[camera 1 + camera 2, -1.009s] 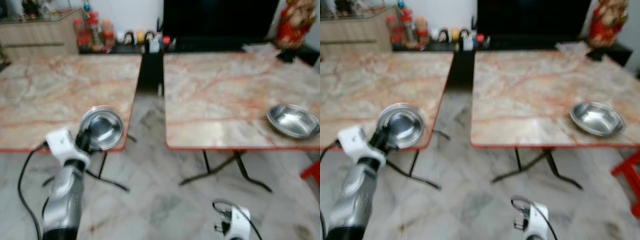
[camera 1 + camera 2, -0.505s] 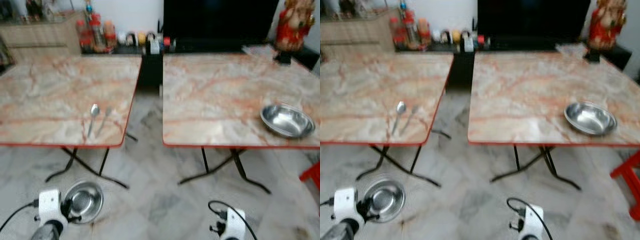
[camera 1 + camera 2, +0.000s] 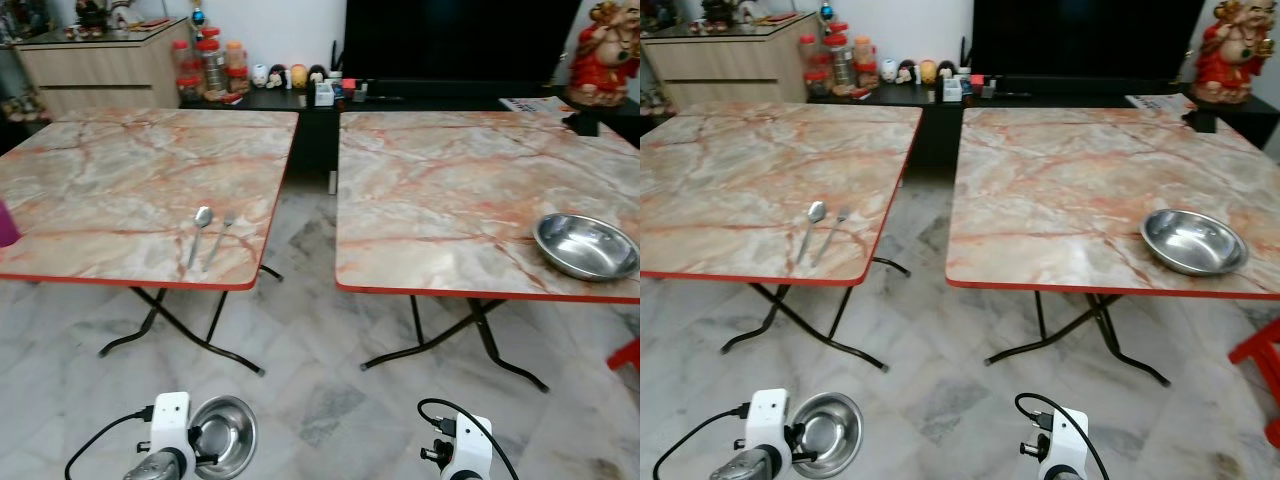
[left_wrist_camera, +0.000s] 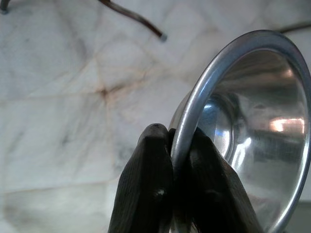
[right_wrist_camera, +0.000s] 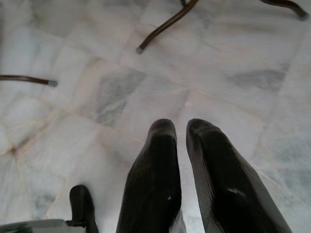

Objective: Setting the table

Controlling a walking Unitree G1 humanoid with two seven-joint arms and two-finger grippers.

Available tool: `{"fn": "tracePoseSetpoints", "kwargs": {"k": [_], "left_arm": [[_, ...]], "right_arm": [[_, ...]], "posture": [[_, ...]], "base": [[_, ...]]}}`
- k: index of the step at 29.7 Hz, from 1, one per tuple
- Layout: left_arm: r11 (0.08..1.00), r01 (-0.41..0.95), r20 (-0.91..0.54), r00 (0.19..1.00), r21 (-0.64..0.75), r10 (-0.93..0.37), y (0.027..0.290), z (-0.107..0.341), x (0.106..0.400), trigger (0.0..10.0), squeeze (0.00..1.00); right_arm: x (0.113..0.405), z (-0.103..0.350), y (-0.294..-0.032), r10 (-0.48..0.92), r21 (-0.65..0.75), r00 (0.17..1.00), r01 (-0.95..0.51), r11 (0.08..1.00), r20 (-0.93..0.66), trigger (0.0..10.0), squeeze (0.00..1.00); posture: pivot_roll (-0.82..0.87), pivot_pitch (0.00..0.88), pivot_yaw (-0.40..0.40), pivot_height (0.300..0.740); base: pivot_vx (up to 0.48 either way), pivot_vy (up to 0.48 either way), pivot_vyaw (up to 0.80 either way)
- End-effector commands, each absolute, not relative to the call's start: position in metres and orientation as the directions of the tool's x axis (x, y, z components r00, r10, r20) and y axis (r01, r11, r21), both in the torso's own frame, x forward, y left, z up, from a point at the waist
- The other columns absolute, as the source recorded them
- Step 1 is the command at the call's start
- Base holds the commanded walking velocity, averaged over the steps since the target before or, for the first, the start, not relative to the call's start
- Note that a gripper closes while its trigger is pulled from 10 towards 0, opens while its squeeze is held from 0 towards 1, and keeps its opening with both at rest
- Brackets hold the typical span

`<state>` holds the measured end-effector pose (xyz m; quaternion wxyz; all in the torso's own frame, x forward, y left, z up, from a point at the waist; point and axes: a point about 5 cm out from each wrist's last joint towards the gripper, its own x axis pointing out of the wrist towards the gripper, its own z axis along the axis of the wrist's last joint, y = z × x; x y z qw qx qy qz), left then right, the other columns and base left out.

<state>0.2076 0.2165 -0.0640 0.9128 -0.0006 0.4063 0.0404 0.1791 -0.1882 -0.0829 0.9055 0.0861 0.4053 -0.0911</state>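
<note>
Left gripper (image 4: 177, 145) clamped on round shiny steel bowl's (image 4: 252, 136) rim | low, below left marble table (image 3: 120, 190) | right gripper (image 5: 182, 128) fingers slightly apart, empty.

Two tabletops (image 3: 140, 190) show cream marble veined in rust-orange, edged in red. On the right table (image 3: 470, 200), a shiny silver bowl (image 3: 586, 245). Near the left table's front edge, a silver spoon (image 3: 200, 230) and fork (image 3: 220, 235). Below them the floor (image 3: 320, 340) is pale grey-white marble. A second bowl (image 4: 252, 136) gleams mirror-silver between black fingers (image 4: 146, 194).
</note>
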Motion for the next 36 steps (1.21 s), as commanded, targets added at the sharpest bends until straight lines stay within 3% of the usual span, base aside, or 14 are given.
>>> {"fn": "tracePoseSetpoints", "kwargs": {"k": [1, 9, 13, 15, 17, 20, 36], "left_arm": [[0.995, -0.067, -0.758, 0.645, 0.074, 0.100, 0.216, -0.066, 0.207, 10.0, 0.00], [0.994, -0.079, -0.768, 0.630, 0.081, 0.113, 0.211, -0.068, 0.206, 10.0, 0.00], [0.987, -0.155, -0.747, 0.651, 0.042, 0.135, 0.212, -0.065, 0.212, 10.0, 0.00], [0.974, -0.226, -0.733, 0.664, -0.007, 0.148, 0.214, -0.063, 0.214, 10.0, 0.00], [0.916, -0.379, -0.724, 0.667, -0.128, 0.175, 0.218, -0.061, 0.216, 10.0, 0.00], [0.861, -0.462, -0.718, 0.672, -0.212, 0.184, 0.220, -0.060, 0.216, 10.0, 0.00], [0.846, -0.491, -0.733, 0.651, -0.210, 0.195, 0.222, -0.065, 0.208, 10.0, 0.00]], "right_arm": [[0.181, -0.082, -0.190, -0.105, 0.075, 0.655, 0.241, 0.968, -0.748, 10.0, 0.00], [0.178, -0.084, -0.190, -0.113, 0.048, 0.639, 0.229, 0.972, -0.761, 10.0, 0.00], [0.177, -0.084, -0.192, -0.121, 0.064, 0.632, 0.262, 0.963, -0.765, 10.0, 0.00], [0.177, -0.084, -0.191, -0.117, 0.070, 0.636, 0.262, 0.963, -0.763, 10.0, 0.00], [0.177, -0.084, -0.191, -0.115, 0.074, 0.636, 0.263, 0.962, -0.763, 10.0, 0.00], [0.177, -0.084, -0.190, -0.112, 0.078, 0.637, 0.263, 0.961, -0.763, 10.0, 0.00], [0.175, -0.085, -0.192, -0.110, 0.064, 0.632, 0.246, 0.967, -0.767, 10.0, 0.00]], "posture": [[0.03, 0.000, -0.005, 0.740], [0.02, 0.000, -0.002, 0.740], [0.02, 0.000, 0.002, 0.740], [0.01, 0.000, 0.002, 0.740], [0.01, 0.000, 0.003, 0.740], [0.01, 0.000, 0.003, 0.740], [0.01, 0.000, -0.001, 0.740]], "base": [[0.000, 0.000, 0.00], [0.000, -0.157, 0.27], [0.000, -0.273, 0.00], [0.000, -0.270, 0.00], [0.000, -0.270, 0.00], [0.000, -0.270, 0.00], [0.000, -0.267, 0.00]]}}
